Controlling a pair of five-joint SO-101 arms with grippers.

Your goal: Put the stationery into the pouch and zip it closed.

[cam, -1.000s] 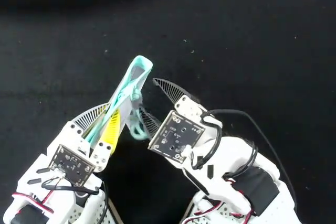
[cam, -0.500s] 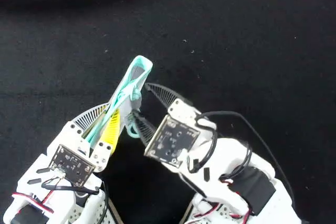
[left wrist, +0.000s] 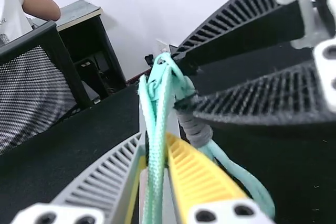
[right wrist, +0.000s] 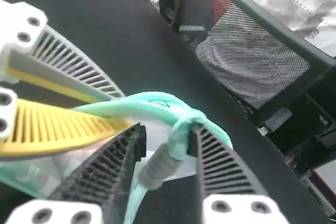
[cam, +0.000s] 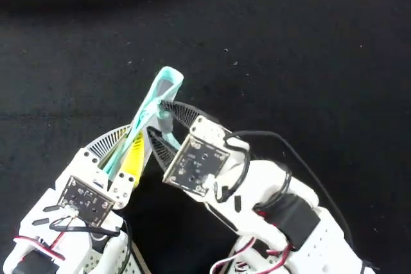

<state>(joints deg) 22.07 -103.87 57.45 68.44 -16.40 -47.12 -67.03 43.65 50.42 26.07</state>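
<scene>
We're on the zipping step, by our reading. The left hand (cam: 131, 142), one pale grey ribbed finger and one yellow, is clamped tight on the slim pouch with mint-green edging and pale translucent walls (cam: 154, 104). It holds the pouch edge-on over the black cloth-covered surface (cam: 308, 62), free end pointing away from both arms. Whether that far end touches the surface, we can't tell. What's inside the pouch, we can't make out either.

The right hand (cam: 157, 119), with black ribbed fingers, sits right against the pouch's side, fingers a narrow gap apart. From above that's all we get: two hands meeting at the pouch.

The right wrist view gives us the detail. The knotted mint-green pull cord (right wrist: 176, 135), with a short grey sleeve (right wrist: 155, 169) below the knot, lies between the black fingers. It touches one finger, and there's a sliver of space beside the other. So the hand is astride the cord, not pinching it, as far as we can see.

The left wrist view adds the other side. The pouch's edge runs straight between the grey and yellow fingers, and the black fingers cross in from the side with the cord between them.

Next, we'd say, the right hand needs to close on the cord near the knot. Then it should draw the cord along the pouch's edge while the left hand holds firm. The pull wants to run in line with the zip, or the thin pouch may twist in the clamp.
</scene>
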